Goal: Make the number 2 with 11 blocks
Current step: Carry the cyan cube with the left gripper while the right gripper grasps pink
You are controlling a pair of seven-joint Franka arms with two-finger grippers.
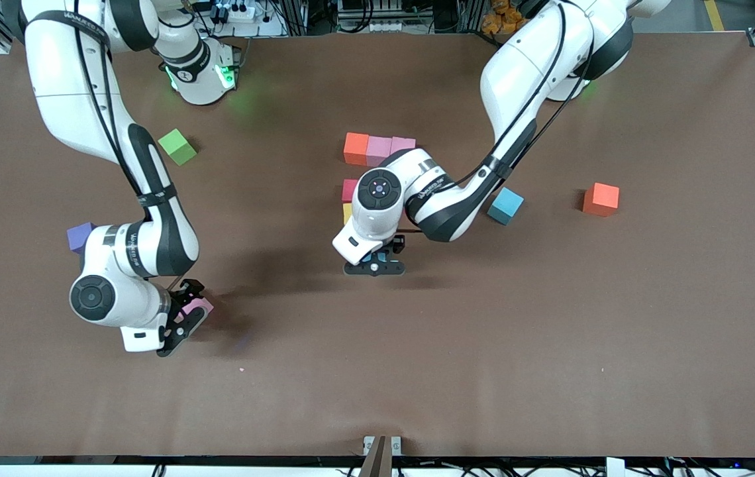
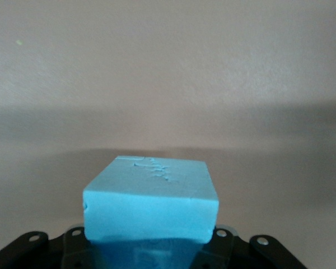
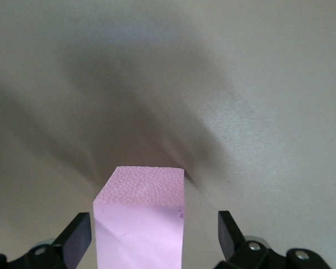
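Two pincers are seen. A light blue block (image 2: 151, 199) is held tight in the left pincer (image 1: 375, 265), at six o'clock from the block rows (image 1: 377, 149) on the counter (image 1: 550, 331). The right pincer (image 1: 185, 311) is spread wide around a pink block (image 3: 140, 224), fingers (image 3: 75, 241) apart from it.

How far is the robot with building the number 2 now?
Done: a top row of an orange cube and two pink cubes, with a red cube and a yellow cube below, partly hidden. In hand: the left gripper is shut on a light blue cube; the open right gripper straddles a pink cube. Left: loose green, purple, blue and red-orange cubes.
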